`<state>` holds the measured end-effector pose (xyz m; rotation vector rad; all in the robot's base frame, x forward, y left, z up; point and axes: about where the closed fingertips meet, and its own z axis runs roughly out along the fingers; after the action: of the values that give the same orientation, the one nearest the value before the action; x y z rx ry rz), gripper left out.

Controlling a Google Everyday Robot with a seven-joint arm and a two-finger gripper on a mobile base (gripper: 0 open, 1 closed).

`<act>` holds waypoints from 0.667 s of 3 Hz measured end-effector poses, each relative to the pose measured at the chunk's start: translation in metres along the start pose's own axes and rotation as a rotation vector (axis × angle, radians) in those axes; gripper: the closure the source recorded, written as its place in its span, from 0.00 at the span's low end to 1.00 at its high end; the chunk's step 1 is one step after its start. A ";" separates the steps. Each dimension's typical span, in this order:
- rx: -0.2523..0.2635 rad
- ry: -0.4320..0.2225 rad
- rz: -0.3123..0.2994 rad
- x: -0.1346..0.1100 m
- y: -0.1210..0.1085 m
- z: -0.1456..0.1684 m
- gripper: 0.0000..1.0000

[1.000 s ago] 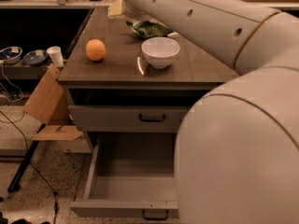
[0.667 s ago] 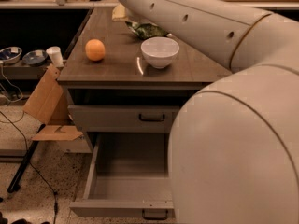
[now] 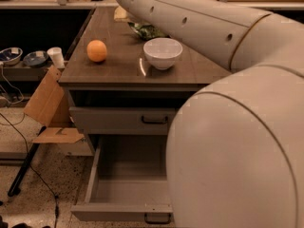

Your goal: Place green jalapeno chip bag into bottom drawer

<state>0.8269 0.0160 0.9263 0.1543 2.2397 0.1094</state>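
Note:
The green jalapeno chip bag lies on the brown cabinet top behind the white bowl; the robot arm hides part of it. The arm stretches from the lower right up to the top left over the bag. The gripper is hidden beyond the arm's end. The bottom drawer is pulled out and empty, with its dark handle at the front. The shallower drawer above it is closed.
An orange fruit sits on the cabinet top, left of the bowl. A cardboard box leans at the cabinet's left. A low shelf on the left holds bowls and a white cup. Cables and a black stand leg lie on the floor.
The arm has swung further left and up across the view, covering more of the chip bag. The bowl, fruit and drawers have not moved.

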 end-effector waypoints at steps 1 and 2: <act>0.037 -0.056 0.045 -0.013 -0.007 0.016 0.00; 0.084 -0.105 0.083 -0.030 -0.015 0.036 0.00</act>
<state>0.8726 -0.0027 0.9247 0.2919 2.1343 0.0511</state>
